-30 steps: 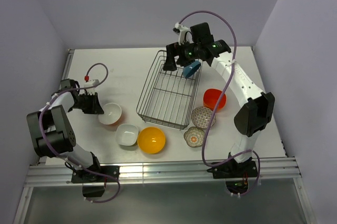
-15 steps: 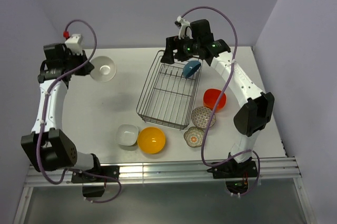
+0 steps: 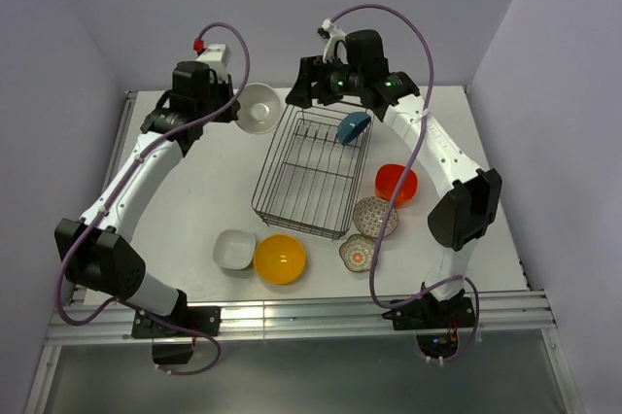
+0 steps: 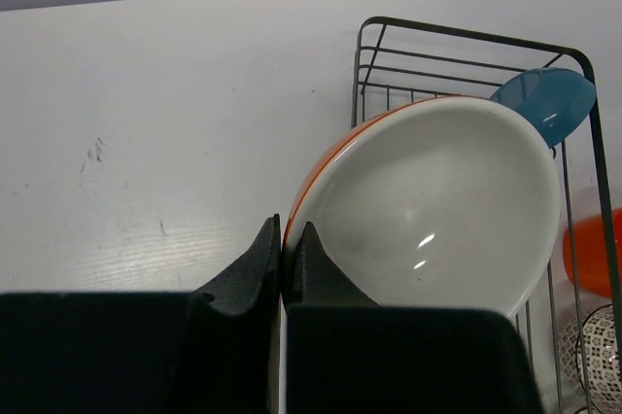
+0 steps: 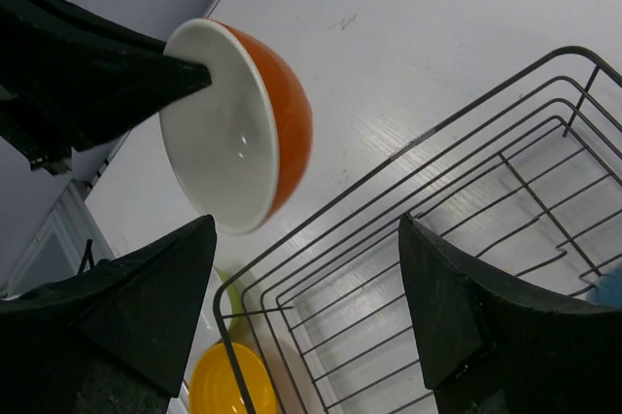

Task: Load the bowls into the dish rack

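My left gripper is shut on the rim of a bowl, white inside and orange outside, and holds it tilted in the air by the far left corner of the dish rack. In the left wrist view the gripper pinches the bowl in front of the rack. A blue bowl leans in the rack's far right end. My right gripper is open and empty above the rack's far end. Its wrist view shows the gripper, the held bowl and the rack.
On the table right of the rack sit a red-orange bowl and a grey-brown patterned bowl. In front of the rack are a scalloped floral bowl, a yellow bowl and a white-inside bowl.
My left arm has lifted the white-inside bowl from the near left of the table and swung it far and right, up to the rack's far left corner. The right gripper has edged back; the blue bowl stayed.
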You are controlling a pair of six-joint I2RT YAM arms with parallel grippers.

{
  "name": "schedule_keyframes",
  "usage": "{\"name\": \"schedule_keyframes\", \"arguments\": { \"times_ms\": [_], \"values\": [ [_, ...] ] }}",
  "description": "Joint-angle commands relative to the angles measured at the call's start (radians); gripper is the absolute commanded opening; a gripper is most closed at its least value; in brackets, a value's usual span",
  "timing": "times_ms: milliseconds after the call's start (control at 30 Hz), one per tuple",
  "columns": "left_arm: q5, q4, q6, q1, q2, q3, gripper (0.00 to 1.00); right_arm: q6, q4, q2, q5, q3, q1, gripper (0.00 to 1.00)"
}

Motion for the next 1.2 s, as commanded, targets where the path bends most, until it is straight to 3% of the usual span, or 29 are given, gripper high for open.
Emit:
{"name": "schedule_keyframes", "arguments": {
  "times_ms": [0,233,433,533,567,633,667,733,767,867,967,1067,1167],
  "values": [
    [-0.157,0.072,-0.053,-0.066,0.002,0.084,0.0,0.056,0.089,-0.022,0.033,-0.023,0.009,0.82],
    [-0.177,0.049,-0.091,-0.14,0.039,0.13,0.0,0.036,0.081,0.012,0.102,-0.023,0.027,0.71],
    [-0.182,0.056,-0.088,-0.172,0.036,0.14,0.0,-0.048,0.079,0.001,0.221,-0.054,0.078,0.49],
    [-0.159,0.047,-0.097,-0.177,0.041,0.152,0.0,-0.054,0.08,-0.004,0.231,-0.057,0.081,0.24],
    [-0.151,0.041,-0.1,-0.178,0.044,0.159,0.0,-0.054,0.07,-0.001,0.231,-0.05,0.081,0.02],
    [-0.135,0.029,-0.106,-0.178,0.048,0.184,0.13,-0.056,0.044,0.009,0.224,-0.02,0.08,0.0],
    [-0.132,0.023,-0.105,-0.178,0.048,0.202,0.32,-0.053,0.043,0.007,0.219,-0.017,0.08,0.0],
    [-0.128,0.01,-0.096,-0.177,0.045,0.224,0.52,-0.037,0.059,-0.007,0.219,-0.029,0.078,0.0],
    [-0.121,-0.002,-0.082,-0.177,0.039,0.244,0.68,-0.031,0.066,-0.013,0.216,-0.043,0.072,0.0],
    [-0.021,-0.001,-0.076,-0.163,0.004,0.25,0.88,0.018,0.081,-0.016,0.149,-0.06,0.042,0.0],
    [0.171,0.018,-0.09,-0.106,-0.042,0.223,0.99,0.099,0.125,-0.017,0.0,-0.101,-0.006,0.0],
    [0.392,0.088,-0.151,-0.036,-0.083,0.152,1.0,0.229,0.255,-0.03,-0.172,-0.157,-0.086,0.0],
    [0.488,0.162,-0.255,-0.003,-0.1,0.088,0.99,0.338,0.384,-0.045,-0.291,-0.232,-0.146,0.0]
  ]
}}
